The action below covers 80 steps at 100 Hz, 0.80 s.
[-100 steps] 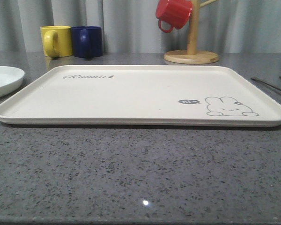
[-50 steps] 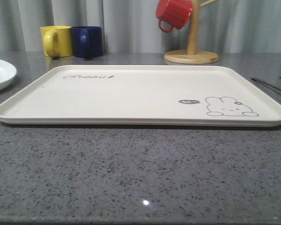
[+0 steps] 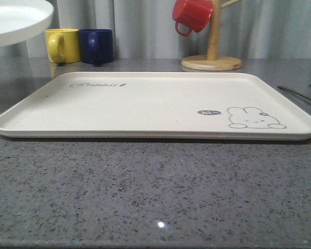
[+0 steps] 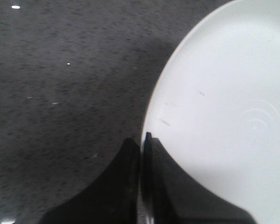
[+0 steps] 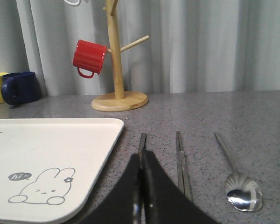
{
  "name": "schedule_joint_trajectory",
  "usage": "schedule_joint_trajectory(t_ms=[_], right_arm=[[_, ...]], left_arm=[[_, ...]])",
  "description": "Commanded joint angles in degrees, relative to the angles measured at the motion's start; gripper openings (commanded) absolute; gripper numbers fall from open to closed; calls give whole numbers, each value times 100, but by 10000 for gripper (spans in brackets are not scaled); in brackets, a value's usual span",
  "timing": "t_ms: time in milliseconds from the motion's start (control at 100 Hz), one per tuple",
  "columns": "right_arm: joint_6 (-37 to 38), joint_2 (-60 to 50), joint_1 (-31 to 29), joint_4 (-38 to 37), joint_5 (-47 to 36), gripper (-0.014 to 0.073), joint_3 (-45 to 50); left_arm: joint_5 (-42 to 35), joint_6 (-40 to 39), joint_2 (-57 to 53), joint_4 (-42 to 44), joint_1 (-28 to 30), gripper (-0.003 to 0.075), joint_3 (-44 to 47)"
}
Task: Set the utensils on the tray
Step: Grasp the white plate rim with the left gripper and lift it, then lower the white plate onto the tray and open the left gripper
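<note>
Left tool (image 4: 141,154) pinches the white plate (image 3: 13,21) by its rim, aloft at the tray's (image 3: 145,129) ten o'clock; carry it level, then lower gently. Right tool (image 5: 141,186), jaws together, holds nothing.

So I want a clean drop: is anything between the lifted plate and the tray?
Nothing visible. The plate, pinched at its rim by the left end effector, hangs beyond the bare tray's left end; the mugs stand behind.

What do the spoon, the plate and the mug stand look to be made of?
Spoon: polished metal, judging by its mirror-like bowl. Plate: smooth glossy white, probably ceramic or melamine; the look cannot settle which. Mug stand: pale wood, matte, with pegs and a round base.
</note>
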Motion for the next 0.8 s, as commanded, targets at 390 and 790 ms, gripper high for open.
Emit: schedule_joint_trajectory(t_ms=[390,790], right_arm=[[-55,-126,-26,1,-462,-68,-104],[-55,-126,-26,1,-459,-68,-104]], left_arm=[[-467,-667,394,702,-2260,-17,-768],[-415,-795,1299,808,-2742,-17,-1093]])
